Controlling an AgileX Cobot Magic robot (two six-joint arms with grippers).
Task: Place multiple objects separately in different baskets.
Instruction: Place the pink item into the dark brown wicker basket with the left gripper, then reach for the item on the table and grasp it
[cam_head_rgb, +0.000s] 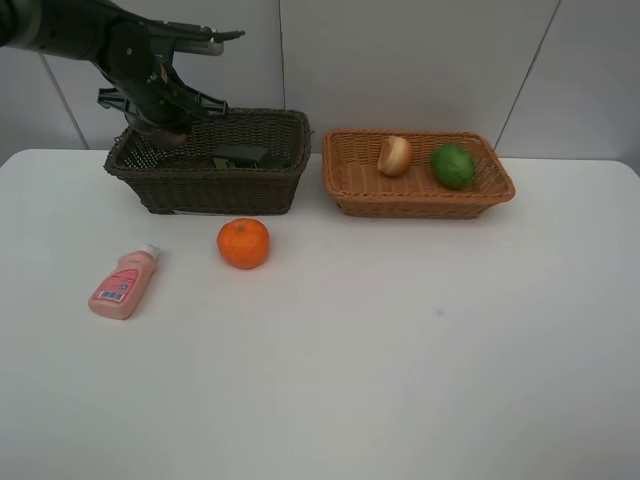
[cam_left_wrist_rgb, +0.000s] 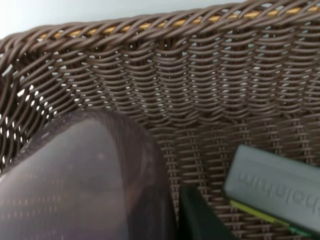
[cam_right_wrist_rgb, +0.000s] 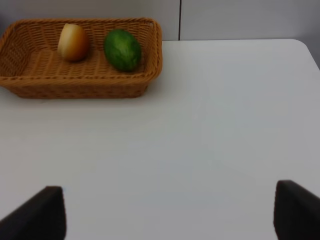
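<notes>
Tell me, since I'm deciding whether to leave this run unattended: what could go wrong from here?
1. The left gripper seems to hold the mauve cup low over the left end of the dark basket; released there, it might tip against the dark bottle lying inside.
2. The mandarin lies loose on the table in front of that basket; a nudge from the arm could roll it.

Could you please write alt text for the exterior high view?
The robot's left hand holds a mauve cup in a dark basket containing a dark bottle. A tan basket holds a peach and lime; a mandarin and pink bottle lie on the white table.
</notes>
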